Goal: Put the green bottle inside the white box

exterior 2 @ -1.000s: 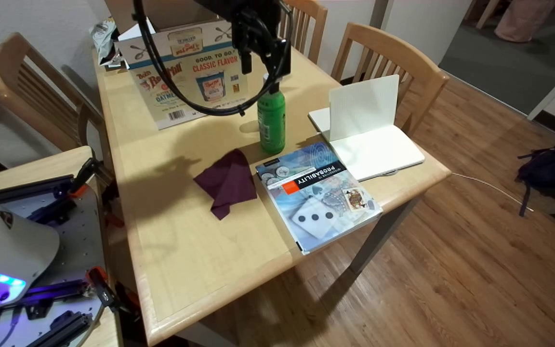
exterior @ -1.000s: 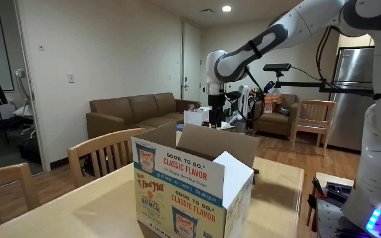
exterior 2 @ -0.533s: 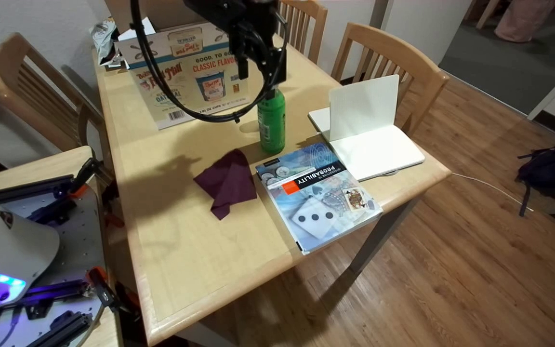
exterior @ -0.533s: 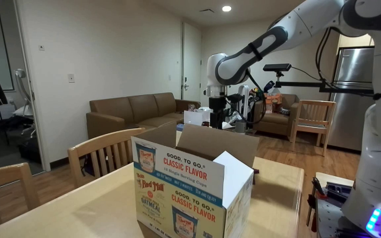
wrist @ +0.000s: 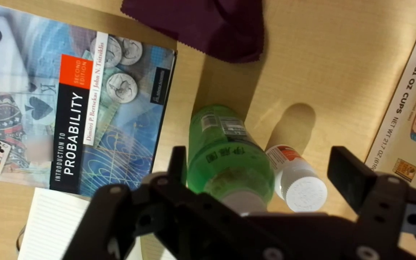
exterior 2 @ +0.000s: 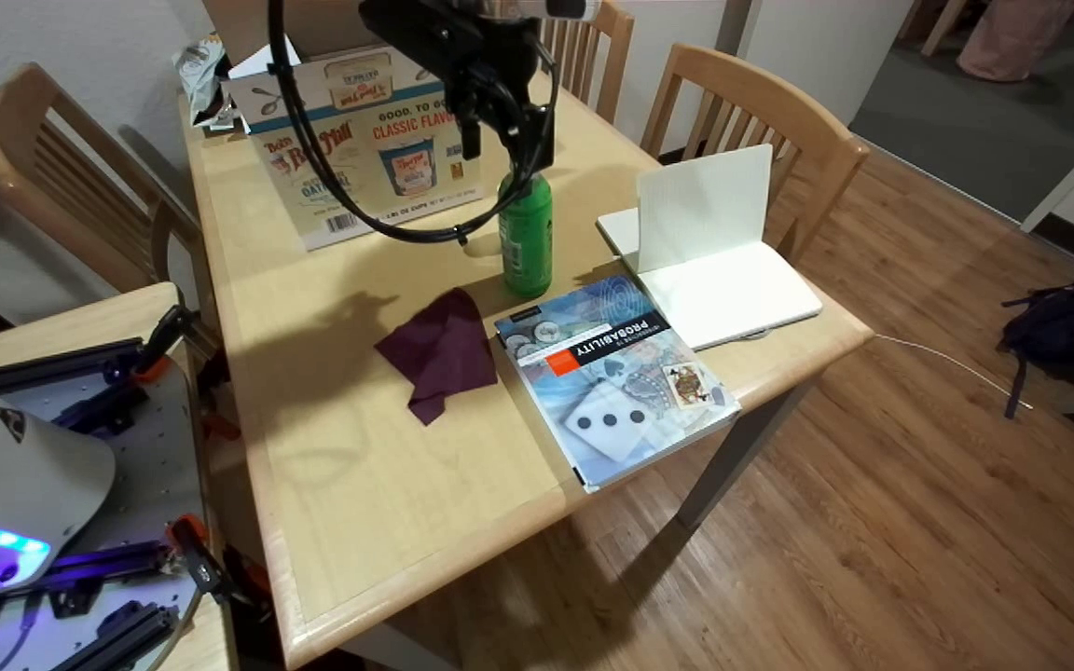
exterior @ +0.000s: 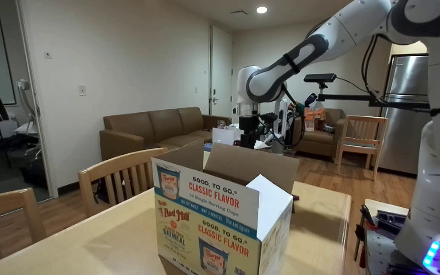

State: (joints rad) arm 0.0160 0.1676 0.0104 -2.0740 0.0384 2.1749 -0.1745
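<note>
Pale bench (exterior 2: 360, 522): book (exterior 2: 621, 382) at 1 short edge, notebook (exterior 2: 728, 284) at that edge's corner. Green bottle (exterior 2: 528, 247) stands upright inward from both; box (exterior 2: 360, 149) stands farther from the edge. Claw (wrist: 260, 162) hangs over the bottle, its jaws spread wide.

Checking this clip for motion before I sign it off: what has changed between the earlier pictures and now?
The gripper has come down, as both exterior views show. Nothing was taken hold of or let go; it now stands open in the wrist view. The green bottle, white box, purple cloth, book and notebook stayed as they were.
</note>
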